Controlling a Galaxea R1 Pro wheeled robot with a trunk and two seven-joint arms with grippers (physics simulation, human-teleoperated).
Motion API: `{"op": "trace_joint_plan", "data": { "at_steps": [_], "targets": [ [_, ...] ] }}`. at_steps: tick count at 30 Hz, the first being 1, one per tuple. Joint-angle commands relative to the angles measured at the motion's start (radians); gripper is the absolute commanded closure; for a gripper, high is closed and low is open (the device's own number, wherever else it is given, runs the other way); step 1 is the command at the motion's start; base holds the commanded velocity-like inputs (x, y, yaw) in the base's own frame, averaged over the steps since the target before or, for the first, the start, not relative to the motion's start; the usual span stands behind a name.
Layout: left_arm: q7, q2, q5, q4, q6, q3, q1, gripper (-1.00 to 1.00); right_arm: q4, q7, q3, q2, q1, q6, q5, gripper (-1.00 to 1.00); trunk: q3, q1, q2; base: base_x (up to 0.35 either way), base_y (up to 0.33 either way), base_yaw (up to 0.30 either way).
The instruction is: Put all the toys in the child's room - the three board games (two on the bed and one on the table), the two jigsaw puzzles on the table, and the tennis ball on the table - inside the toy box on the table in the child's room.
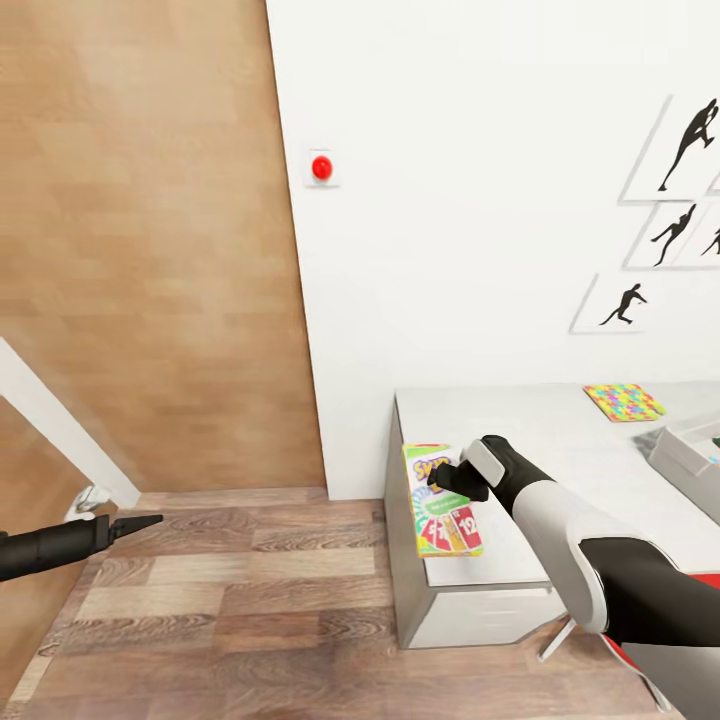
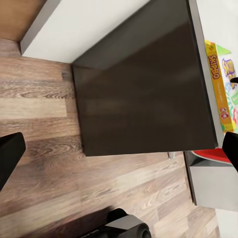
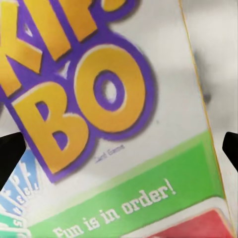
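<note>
One game box, the Skip-Bo, lies right under the wide-open right hand, long side running along the bench edge; left hand far off.

My right gripper hangs just over the Skip-Bo box, which lies flat along the left edge of the table; its fingers stand wide to either side of the lid. Bare grey top runs from the box toward the far edge, where a jigsaw puzzle lies, and toward the toy box at the right edge. The white wall closes the far side. My left gripper has open wood floor below it.
</note>
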Motion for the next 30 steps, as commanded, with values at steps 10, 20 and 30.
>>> {"op": "trace_joint_plan", "data": {
  "at_steps": [10,20,30],
  "targets": [
    [-0.001,0.000,0.004,0.000,0.006,0.001,-0.001,-1.00,-0.001,-0.008,0.004,0.001,-0.001,0.003,-0.011,-1.00,-0.002,0.001,-0.002,0.000,0.059,0.000],
    [-0.001,0.000,0.004,0.000,0.006,0.000,-0.001,-1.00,-0.001,-0.008,0.003,0.000,-0.001,0.003,-0.011,-1.00,-0.002,0.001,-0.002,0.000,0.002,0.000],
    [-0.001,0.000,0.004,0.000,0.006,0.000,-0.001,-1.00,-0.001,-0.008,0.004,0.001,-0.001,0.003,-0.009,-1.00,-0.002,0.001,-0.002,0.000,0.000,0.000]
  ]
}}
